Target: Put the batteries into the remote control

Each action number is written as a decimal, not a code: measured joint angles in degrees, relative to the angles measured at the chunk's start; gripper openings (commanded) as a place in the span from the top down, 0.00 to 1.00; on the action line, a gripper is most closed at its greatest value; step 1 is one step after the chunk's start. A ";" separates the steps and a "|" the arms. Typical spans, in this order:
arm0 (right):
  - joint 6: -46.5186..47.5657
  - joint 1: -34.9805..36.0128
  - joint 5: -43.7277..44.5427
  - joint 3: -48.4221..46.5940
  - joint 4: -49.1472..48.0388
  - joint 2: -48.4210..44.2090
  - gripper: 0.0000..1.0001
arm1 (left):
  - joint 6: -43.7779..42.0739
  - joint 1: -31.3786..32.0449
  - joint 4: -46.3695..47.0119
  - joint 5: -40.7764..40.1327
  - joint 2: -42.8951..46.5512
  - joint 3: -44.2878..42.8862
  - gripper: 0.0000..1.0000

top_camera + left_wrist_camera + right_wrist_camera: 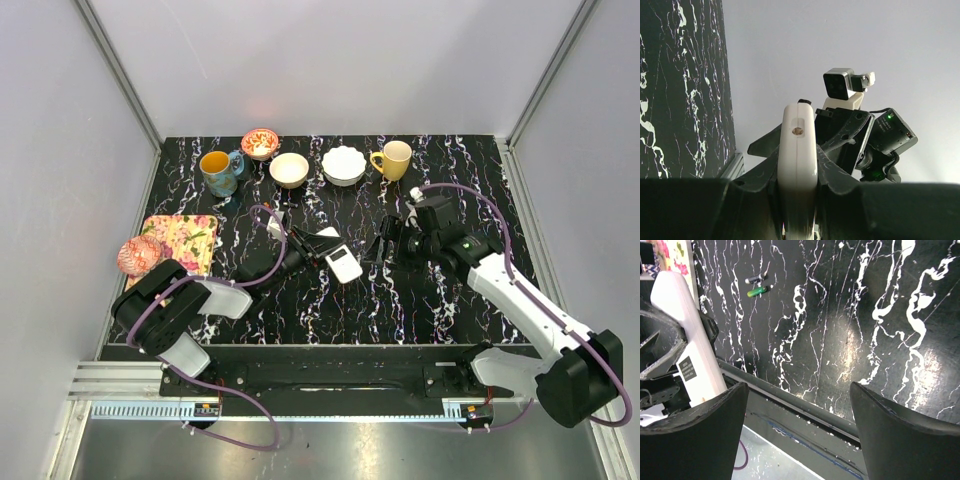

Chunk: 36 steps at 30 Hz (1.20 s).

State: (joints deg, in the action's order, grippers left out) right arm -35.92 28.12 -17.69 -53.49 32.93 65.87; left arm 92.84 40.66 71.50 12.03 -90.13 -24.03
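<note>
Two hands here, and only one has anything in it. The left hand (797,172) is clamped shut on the remote (798,132), one finger on each flat side, so its wrist camera looks straight down the thin white edge. From overhead that left hand (312,245) reaches in from the left and the remote (343,264) sticks out of it around the middle of the desk (400,310), white back showing. Can't tell whether the remote touches the desk or is lifted a bit.

The right hand (800,432) is spread wide with nothing between its fingers (695,440). From above, the right hand (385,240) sits just right of the remote, pointed at it, close but not touching. Its own camera catches the remote (682,335) at the left edge, with a small dark label on the white side.

Further out, a green battery (759,290) and a darker battery (755,278) lie side by side on the black marbled desk.

Along the back there's a blue mug (218,170), a red patterned bowl (260,143), a cream bowl (289,169), a white bowl (343,165) and a yellow mug (393,159). A flowery board (185,238) is at the left edge.
</note>
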 measured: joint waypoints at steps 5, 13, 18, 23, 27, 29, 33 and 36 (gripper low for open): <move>1.03 -1.55 2.97 -2.38 2.43 0.00 0.10 | 0.00 0.00 0.00 0.07 0.02 0.00 1.00; 0.98 -5.57 1.68 -5.97 1.31 -1.42 0.07 | -0.04 -0.37 0.17 1.33 0.59 0.61 1.00; -2.49 -6.43 -6.51 -0.92 -5.44 -6.49 0.00 | -0.46 -1.38 0.20 2.93 1.70 1.64 1.00; -10.25 -7.58 -18.38 9.51 -17.46 -9.49 0.00 | -0.96 -2.51 0.17 4.28 1.70 1.64 1.00; -16.00 -7.65 -25.55 16.87 -26.56 -9.42 0.00 | -1.01 -2.60 0.20 5.05 1.68 1.49 1.00; -17.09 -7.65 -27.80 17.77 -28.48 -9.33 0.00 | -1.03 -2.60 0.20 5.44 1.66 1.29 1.00; -17.88 -7.65 -30.91 17.77 -32.48 -9.07 0.03 | -1.05 -2.60 0.20 6.08 1.36 0.39 1.00; -17.90 -7.61 -32.59 17.70 -34.40 -7.74 0.08 | -1.03 -2.60 0.22 6.62 0.63 -0.66 1.00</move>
State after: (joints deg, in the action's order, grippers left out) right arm -53.82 20.51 -50.28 -35.79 -1.48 58.13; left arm 91.81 38.06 71.72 18.65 -89.49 -24.69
